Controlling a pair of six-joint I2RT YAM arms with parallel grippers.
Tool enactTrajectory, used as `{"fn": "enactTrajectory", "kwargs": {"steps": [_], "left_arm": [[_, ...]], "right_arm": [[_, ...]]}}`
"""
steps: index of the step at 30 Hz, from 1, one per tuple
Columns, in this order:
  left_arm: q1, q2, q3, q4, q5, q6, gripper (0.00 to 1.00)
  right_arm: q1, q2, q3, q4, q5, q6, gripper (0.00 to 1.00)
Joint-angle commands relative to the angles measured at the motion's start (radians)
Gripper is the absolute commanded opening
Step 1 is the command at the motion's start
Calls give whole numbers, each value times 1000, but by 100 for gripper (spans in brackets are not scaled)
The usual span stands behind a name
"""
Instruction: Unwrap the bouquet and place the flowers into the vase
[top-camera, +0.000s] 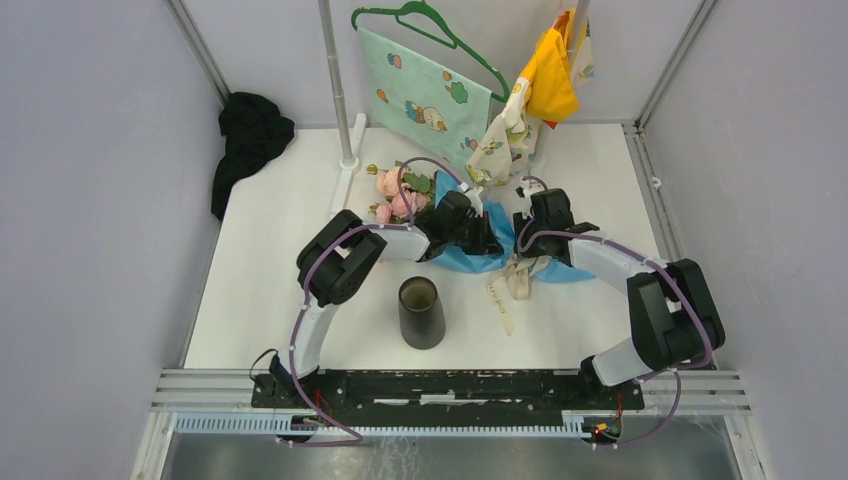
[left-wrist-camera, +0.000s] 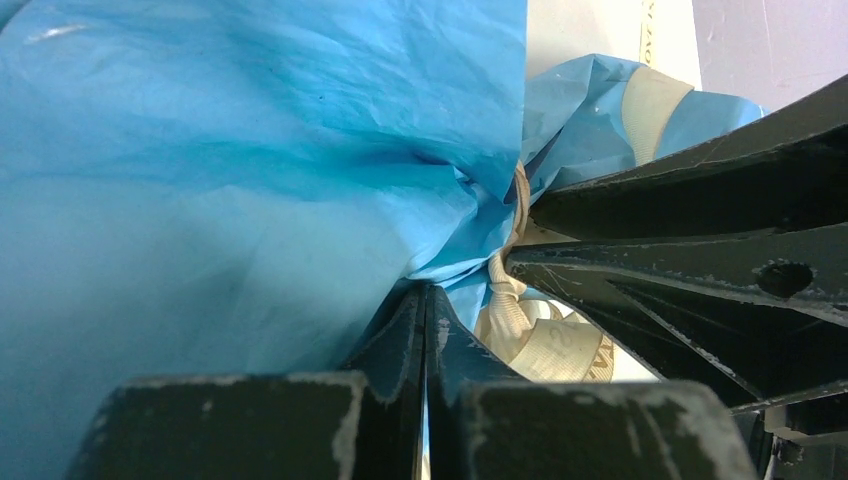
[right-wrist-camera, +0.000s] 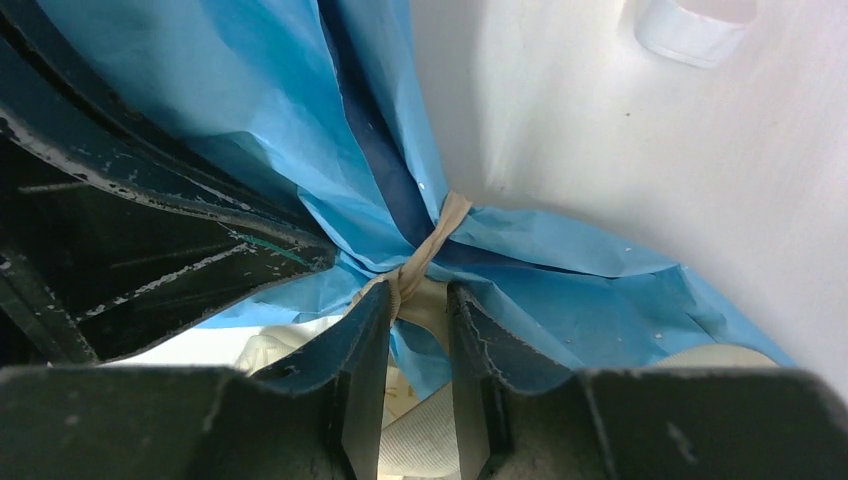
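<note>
Ribbon knot next

Bouquet lies on the table beyond the vase. My left gripper is clamped on its blue paper; my right gripper has its jaws slightly apart around the knot. I should close on a loose tail and pull gently.

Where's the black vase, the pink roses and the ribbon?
Vase (top-camera: 422, 322), top view, on its outer side wall.
Roses (top-camera: 392, 186), top view, on a pink bloom.
Ribbon (right-wrist-camera: 432, 240), right wrist view, on the tight cream strip above the knot.
</note>
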Motion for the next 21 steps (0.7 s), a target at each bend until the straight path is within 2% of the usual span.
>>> {"fn": "enactTrajectory", "kwargs": {"steps": [1,7,9,13,21], "left_arm": [[24,-2,-35,-85,-71,15,2],[26,4,-37,-85,-70,15,2],[28,6,-37,-85,-68,15,2],[28,8,-37,-85,-71,15,2],[31,27,-28,-85,-66,10,2]], "right_arm": [[-7,31,39,78,-39,30,34],[-6,86,56,132,-133,54,33],[-8,102,61,153,-177,58,27],[-7,105,78,164,-240,54,7],[-7,-48,58,142,-277,54,1]]}}
